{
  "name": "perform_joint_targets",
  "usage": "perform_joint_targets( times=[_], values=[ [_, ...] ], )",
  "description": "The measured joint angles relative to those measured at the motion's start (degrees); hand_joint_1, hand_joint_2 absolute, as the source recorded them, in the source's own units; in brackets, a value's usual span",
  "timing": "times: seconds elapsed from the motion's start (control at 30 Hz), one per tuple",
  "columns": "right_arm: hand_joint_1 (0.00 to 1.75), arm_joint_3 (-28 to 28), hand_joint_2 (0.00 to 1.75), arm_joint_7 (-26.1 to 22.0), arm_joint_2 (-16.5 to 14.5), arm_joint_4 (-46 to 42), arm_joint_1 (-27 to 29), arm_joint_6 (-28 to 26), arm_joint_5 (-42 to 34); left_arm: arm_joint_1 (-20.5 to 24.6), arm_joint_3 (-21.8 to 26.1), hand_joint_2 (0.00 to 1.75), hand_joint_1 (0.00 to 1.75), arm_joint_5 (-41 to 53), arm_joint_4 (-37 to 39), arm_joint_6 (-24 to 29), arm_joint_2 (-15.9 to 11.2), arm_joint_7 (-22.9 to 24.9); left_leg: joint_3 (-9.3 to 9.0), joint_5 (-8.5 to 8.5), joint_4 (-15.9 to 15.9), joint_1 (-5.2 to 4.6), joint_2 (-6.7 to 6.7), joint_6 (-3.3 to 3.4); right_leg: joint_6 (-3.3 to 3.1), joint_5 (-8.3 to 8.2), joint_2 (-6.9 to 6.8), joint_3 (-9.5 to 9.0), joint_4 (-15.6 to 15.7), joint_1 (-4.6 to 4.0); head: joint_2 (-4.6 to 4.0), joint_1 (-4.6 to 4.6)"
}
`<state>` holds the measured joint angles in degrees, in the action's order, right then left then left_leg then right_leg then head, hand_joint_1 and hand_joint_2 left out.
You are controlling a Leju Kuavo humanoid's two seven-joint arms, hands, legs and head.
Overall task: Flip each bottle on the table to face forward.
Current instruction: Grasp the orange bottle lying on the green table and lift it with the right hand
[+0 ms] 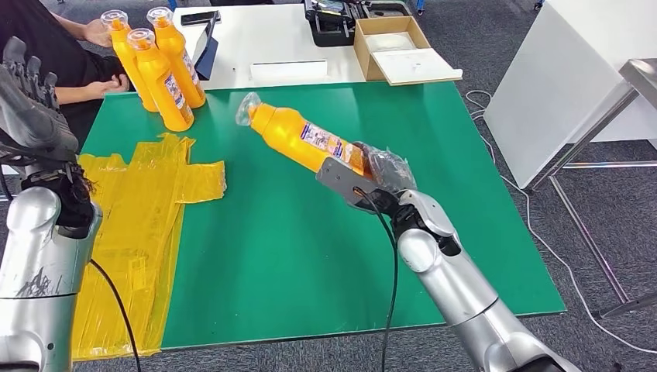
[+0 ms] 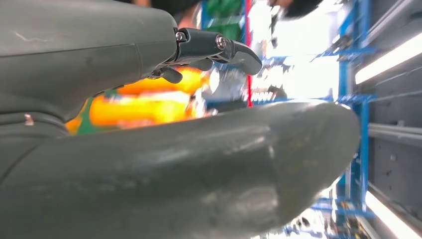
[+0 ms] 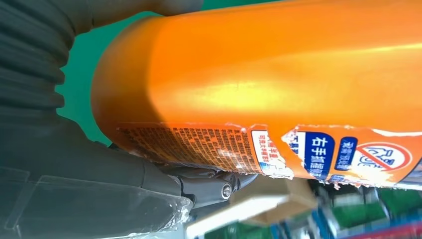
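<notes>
The orange bottle (image 1: 304,138) is held tilted above the green table (image 1: 310,256) by the right hand (image 1: 381,172) at its base only, so it could slip out if turned quickly, while the left hand (image 1: 29,97) is raised, empty, fingers apart.

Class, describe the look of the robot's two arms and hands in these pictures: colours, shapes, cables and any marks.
Both arms are silver, rounded metal tubes with dark joints. The left arm bears dark scuff marks and a black cable; the right arm also trails a black cable. The left hand is dark grey with darker fingers. The right hand has a grey plate and a clear plastic covering.
</notes>
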<state>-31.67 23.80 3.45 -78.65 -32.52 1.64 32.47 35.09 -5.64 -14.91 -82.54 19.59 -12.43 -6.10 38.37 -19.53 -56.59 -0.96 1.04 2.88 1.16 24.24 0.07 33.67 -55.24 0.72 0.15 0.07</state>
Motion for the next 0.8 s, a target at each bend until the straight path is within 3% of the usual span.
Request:
perform_joint_targets(
  times=[0.17, 0.3, 0.53, 0.8],
  values=[
    [1.75, 1.3, 1.75, -0.9, 0.2, -0.3, 0.2, -2.4, 0.1, -2.3, -0.2, 0.00, 0.00, -3.6, -2.7, -1.1, 0.1, 0.7, 0.02, 0.00, 0.0, 0.00, -0.01, 0.00, 0.00, 0.00, 0.00, 0.03, 0.0, 0.00, 0.00, -0.01],
    [1.75, 1.9, 1.75, -2.0, 0.2, -0.4, 0.6, -4.7, 0.8, -3.0, -0.4, 1.75, 0.00, -5.9, -3.8, -2.2, 0.1, 1.7, 0.01, 0.00, 0.0, 0.00, 0.00, 0.00, 0.00, 0.00, 0.00, 0.03, 0.0, 0.00, 0.00, -0.02],
    [1.75, 3.2, 1.75, -5.3, -0.6, -2.4, 0.6, -12.3, 4.2, -4.0, -3.4, 1.75, 0.00, -12.5, -5.7, -4.4, 1.6, 5.4, 0.02, 0.00, 0.0, 0.00, 0.00, 0.00, 0.00, 0.00, 0.00, 0.03, 0.0, 0.00, 0.00, -0.01],
    [1.75, 2.7, 1.75, -5.1, -2.8, -4.9, 0.6, -13.5, 7.3, -2.6, -7.5, 1.75, 0.00, -15.4, -5.9, -5.3, 3.1, 7.5, 0.02, 0.00, 0.0, 0.00, -0.01, 0.00, 0.00, 0.00, 0.00, 0.03, 0.0, 0.00, 0.00, -0.01]
  ],
)
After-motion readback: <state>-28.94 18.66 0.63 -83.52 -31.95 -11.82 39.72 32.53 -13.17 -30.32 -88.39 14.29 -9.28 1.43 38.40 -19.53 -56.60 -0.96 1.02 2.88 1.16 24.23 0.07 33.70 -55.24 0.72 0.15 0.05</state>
